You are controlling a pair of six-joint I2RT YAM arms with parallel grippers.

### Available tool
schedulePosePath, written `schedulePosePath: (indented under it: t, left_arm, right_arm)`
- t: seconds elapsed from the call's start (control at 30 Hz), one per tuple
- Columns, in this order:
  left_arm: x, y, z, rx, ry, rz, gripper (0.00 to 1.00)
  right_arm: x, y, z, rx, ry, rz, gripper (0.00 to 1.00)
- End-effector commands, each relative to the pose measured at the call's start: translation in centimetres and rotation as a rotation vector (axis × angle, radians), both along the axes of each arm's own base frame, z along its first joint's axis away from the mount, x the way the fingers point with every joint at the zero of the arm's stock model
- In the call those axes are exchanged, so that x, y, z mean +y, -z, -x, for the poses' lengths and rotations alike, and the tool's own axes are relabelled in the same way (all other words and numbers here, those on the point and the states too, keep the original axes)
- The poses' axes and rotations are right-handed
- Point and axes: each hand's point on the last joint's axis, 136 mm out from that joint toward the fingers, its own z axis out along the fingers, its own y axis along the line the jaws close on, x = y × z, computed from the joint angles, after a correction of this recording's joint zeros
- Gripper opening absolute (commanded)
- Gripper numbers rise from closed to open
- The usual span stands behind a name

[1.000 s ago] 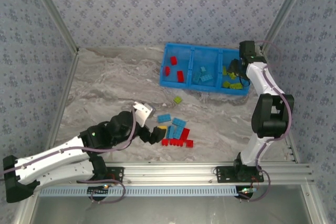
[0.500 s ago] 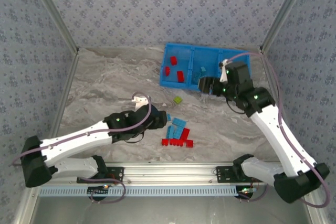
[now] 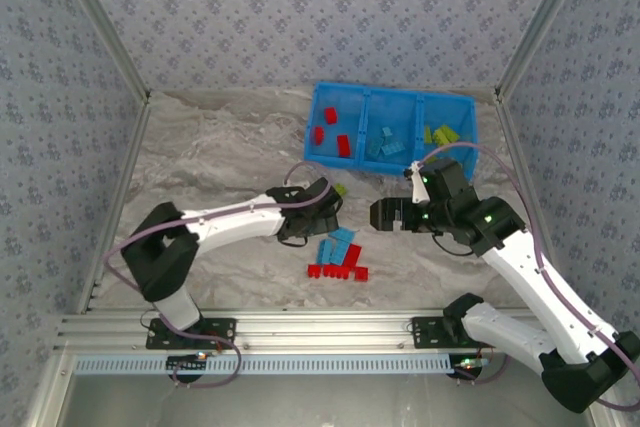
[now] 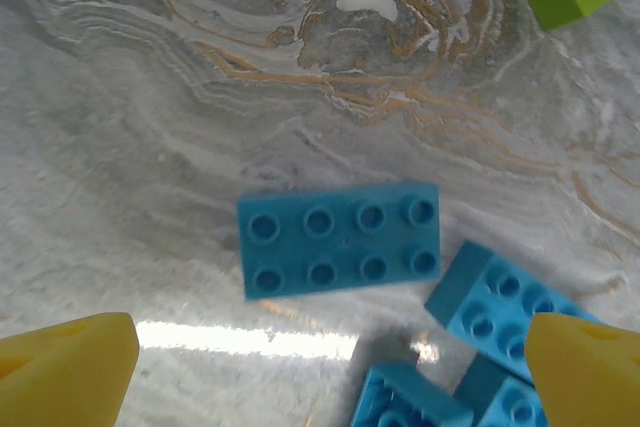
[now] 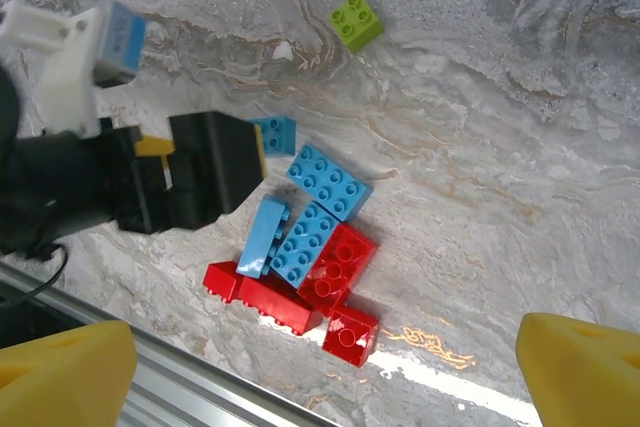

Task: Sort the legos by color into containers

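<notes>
– Both spread wide: left fingers (image 4: pixel 60 367) over a light blue brick (image 4: pixel 340 239), right fingers (image 5: pixel 585 367) empty.
– Loose legos (image 3: pixel 338 252) heaped on the table (image 3: pixel 220 147); tray (image 3: pixel 313 132) at far edge, probably colour-sorted.

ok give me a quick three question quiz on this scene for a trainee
1. True or false: the left hand is open and holds nothing.
2. Which colour of bricks lies in the left compartment of the tray? A red, B yellow-green, C light blue.
3. What colour is the lone brick lying apart from the pile, on the tray's side of it?

Key: 1 true; 2 A; 3 yellow-green.
</notes>
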Motion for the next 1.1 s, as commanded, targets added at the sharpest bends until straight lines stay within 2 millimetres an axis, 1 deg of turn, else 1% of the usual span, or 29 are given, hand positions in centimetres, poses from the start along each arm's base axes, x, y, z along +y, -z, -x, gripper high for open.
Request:
schedulePosePath:
  t: [0.0, 0.1, 0.17, 0.2, 0.3, 0.4, 0.47, 0.53, 0.6, 0.67, 0.73, 0.8, 0.9, 0.93, 1.0, 1.07]
  left_arm:
    - [-1.4, 0.6, -0.7, 0.031, 0.014, 0.024, 0.99]
    - [-1.4, 1.9, -1.0, 0.039, 0.015, 0.000, 0.95]
    - [-1.1, 3.0, -1.1, 0.055, 0.000, -0.015, 0.93]
    - [-1.0, 3.4, -1.1, 0.063, -0.001, -0.017, 0.90]
    - [-0.9, 4.5, -1.0, 0.076, -0.006, -0.013, 0.76]
    - [-0.7, 4.6, -0.8, 0.077, -0.007, -0.013, 0.64]
    - [-0.6, 4.4, -0.8, 0.074, -0.001, -0.012, 0.57]
    - [-0.4, 3.7, -0.7, 0.071, 0.009, -0.016, 0.51]
    - [-0.5, 2.5, -0.7, 0.057, 0.019, 0.003, 0.47]
    - [-0.9, 0.5, -0.8, 0.026, 0.034, 0.046, 0.43]
    - [-2.1, -2.3, -1.1, -0.033, 0.079, 0.106, 0.42]
    - [-3.5, -5.4, -1.8, -0.102, 0.129, 0.151, 0.43]
    - [-6.0, -9.8, -3.7, -0.228, 0.194, 0.199, 0.43]
    - [-6.8, -10.8, -4.6, -0.265, 0.205, 0.204, 0.44]
    - [-8.6, -12.6, -6.5, -0.339, 0.227, 0.204, 0.44]
    - [-10.5, -13.7, -8.7, -0.401, 0.248, 0.179, 0.44]
  right_arm:
    - [-0.6, 0.6, 0.4, 0.016, 0.006, 0.034, 1.00]
    - [-0.4, 0.6, 0.3, 0.014, 0.001, 0.031, 1.00]
    - [-0.2, 0.6, 0.4, 0.020, -0.004, 0.020, 1.00]
    - [-0.1, 0.6, 0.4, 0.022, -0.011, 0.015, 1.00]
    - [0.1, 0.7, 0.7, 0.033, -0.019, 0.010, 1.00]
    - [0.6, 0.6, 1.3, 0.052, -0.059, -0.013, 1.00]
    - [1.2, 0.6, 1.8, 0.066, -0.097, -0.031, 1.00]
    - [1.9, 0.5, 2.5, 0.082, -0.137, -0.040, 0.99]
    - [2.6, 0.3, 2.9, 0.086, -0.171, -0.041, 0.99]
    - [3.3, -0.2, 3.2, 0.079, -0.202, -0.052, 0.99]
    - [3.9, -1.3, 3.3, 0.057, -0.221, -0.069, 0.99]
    - [3.9, -2.7, 3.0, 0.015, -0.212, -0.076, 0.99]
    - [2.8, -5.0, 2.1, -0.072, -0.134, -0.064, 0.99]
    - [2.2, -5.6, 1.8, -0.103, -0.103, -0.058, 0.99]
    - [1.3, -6.2, 1.4, -0.142, -0.055, -0.052, 0.99]
    - [0.6, -6.8, 1.4, -0.170, -0.019, -0.055, 0.99]
